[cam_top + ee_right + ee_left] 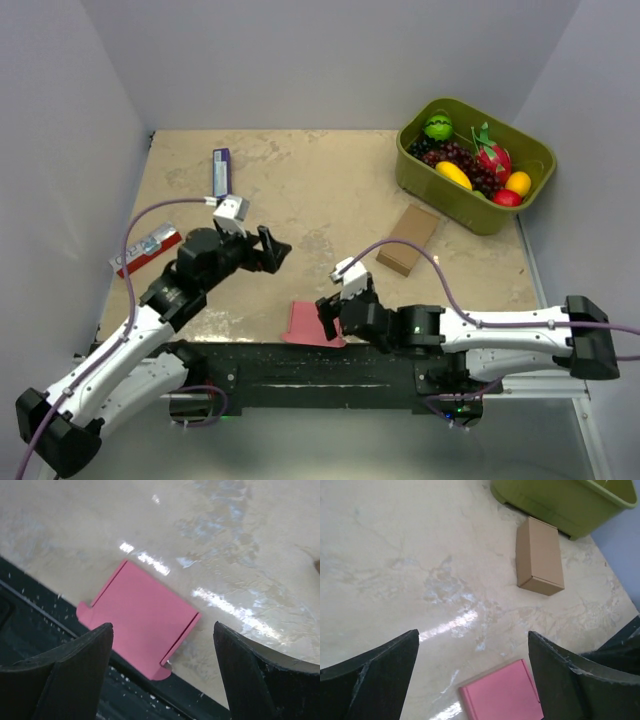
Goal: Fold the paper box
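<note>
- Left gripper (272, 248) hangs above the beige bench (320, 180), fingers spread wide, holding nothing.
- Right gripper (330, 312) is spread too and empty, just over the flat pink-red card paper box (304, 323).
- The paper box lies at the bench's near edge, its tabs overlapping the black base strip (300, 362).

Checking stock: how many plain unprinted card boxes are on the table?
2: the pink paper box at the near edge between the arms, the brown cardboard box beside the green bin.

paper box (306, 322) on table (300, 185), cardboard box (408, 240) behind it
</note>
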